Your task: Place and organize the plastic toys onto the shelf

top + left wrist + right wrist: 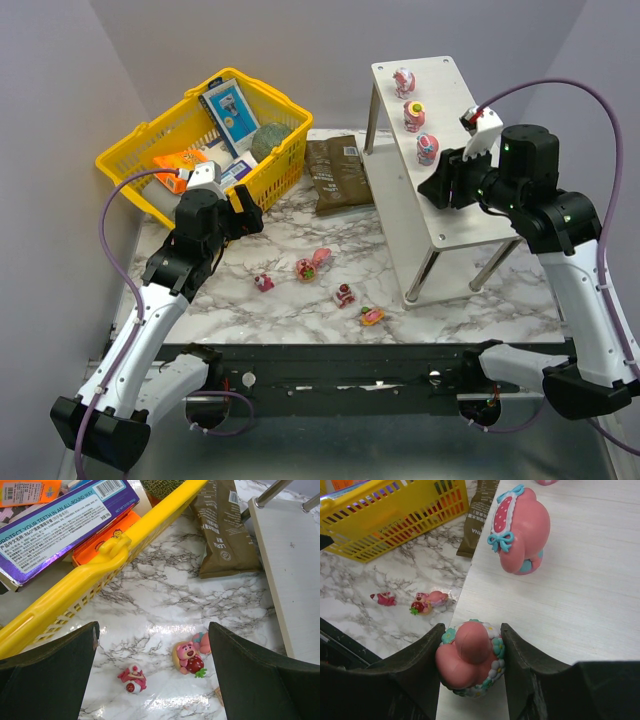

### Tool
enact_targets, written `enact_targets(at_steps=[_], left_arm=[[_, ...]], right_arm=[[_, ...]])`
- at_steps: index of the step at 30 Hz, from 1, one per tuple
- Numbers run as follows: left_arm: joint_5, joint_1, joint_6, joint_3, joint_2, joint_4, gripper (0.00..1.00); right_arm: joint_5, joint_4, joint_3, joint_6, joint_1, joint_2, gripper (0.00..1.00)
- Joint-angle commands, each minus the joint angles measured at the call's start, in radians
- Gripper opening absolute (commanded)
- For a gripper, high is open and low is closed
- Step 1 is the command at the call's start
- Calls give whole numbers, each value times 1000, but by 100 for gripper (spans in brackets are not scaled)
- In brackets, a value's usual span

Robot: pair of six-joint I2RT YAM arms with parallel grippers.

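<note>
The shelf [455,215] stands at the right, with three pink plastic toys [414,115] in a row on its top board. My right gripper [442,186] hovers over that board just in front of them. The right wrist view shows it [472,630] shut on a pink toy with a flower ring [470,655] at the board's left edge [580,605], in front of another pink toy [520,530]. Several small toys [312,265] lie on the marble table. My left gripper [243,215] hangs open above them, with a pink bear [189,657] and a red-white toy [133,679] below its gap [153,635].
A yellow basket [130,150] of grocery boxes sits at the back left, its rim [100,565] close to my left gripper. A brown packet [338,172] lies between basket and shelf. The shelf's lower board [295,570] and thin legs [420,275] stand to the right.
</note>
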Motion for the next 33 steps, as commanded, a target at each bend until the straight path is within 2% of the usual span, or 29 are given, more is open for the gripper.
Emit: enact_targets(at_steps=[1, 12, 18, 33], left_arm=[[14, -3, 2, 0, -1, 7, 99], [14, -3, 3, 6, 11, 5, 99], [11, -3, 6, 12, 16, 4, 99], [12, -3, 6, 17, 21, 6, 99]], right_arm=[[-38, 13, -13, -41, -14, 2, 48], [-48, 76, -82, -111, -22, -15, 50], [-46, 91, -98, -114, -22, -24, 54], [-57, 84, -59, -108, -22, -49, 92]])
